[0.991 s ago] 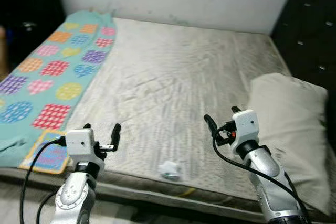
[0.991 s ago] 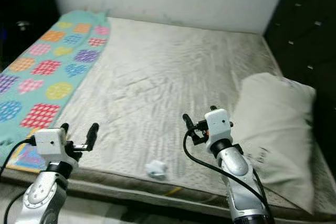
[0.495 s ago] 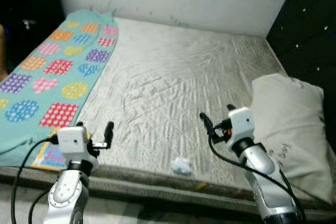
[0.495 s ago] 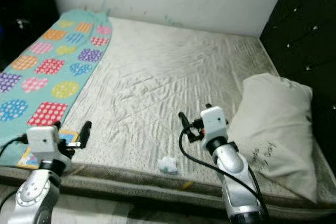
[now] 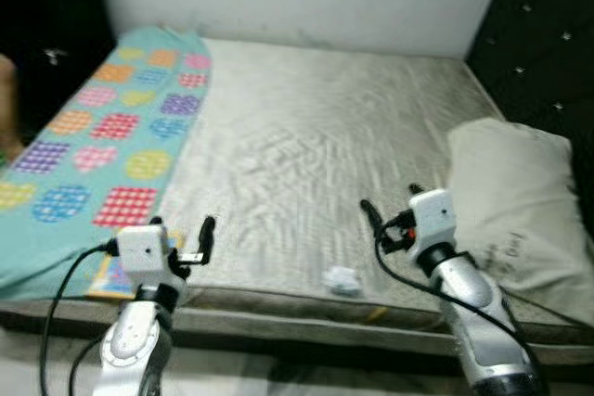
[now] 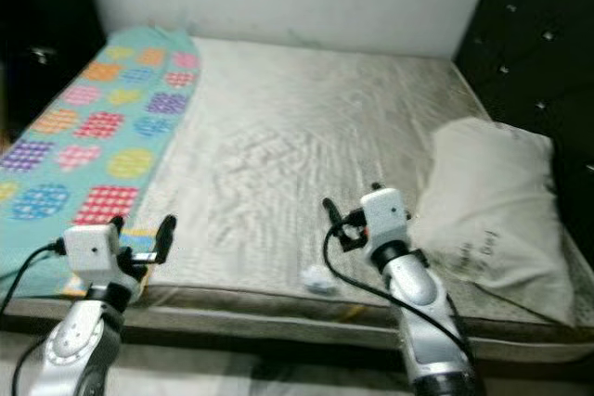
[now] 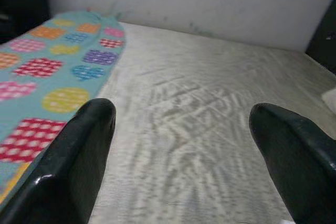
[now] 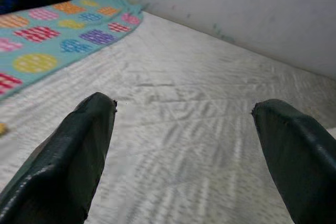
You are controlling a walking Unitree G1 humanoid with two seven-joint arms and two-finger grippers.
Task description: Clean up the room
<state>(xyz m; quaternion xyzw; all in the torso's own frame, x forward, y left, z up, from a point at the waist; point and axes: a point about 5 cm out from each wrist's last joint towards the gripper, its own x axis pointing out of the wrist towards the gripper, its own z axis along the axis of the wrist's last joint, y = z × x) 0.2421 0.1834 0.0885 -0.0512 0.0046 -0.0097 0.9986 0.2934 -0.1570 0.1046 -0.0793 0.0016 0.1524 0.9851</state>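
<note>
Crumpled white paper [image 5: 342, 280] lies near the front edge of the bed [image 5: 316, 127], between the two arms and closer to the right end effector [image 5: 392, 209]. A beige pillow [image 5: 515, 201] rests at the bed's right side, and a teal patterned blanket [image 5: 102, 136] covers its left. Both the left end effector [image 5: 181, 229] and the right one hover above the front edge with fingers spread apart, holding nothing. Compared with half a second ago, the camera has shifted and the view has blurred.

Bare mattress [image 5: 316, 136], patterned blanket [image 5: 102, 136], pillow [image 5: 515, 192], crumpled wad [image 5: 342, 279]
</note>
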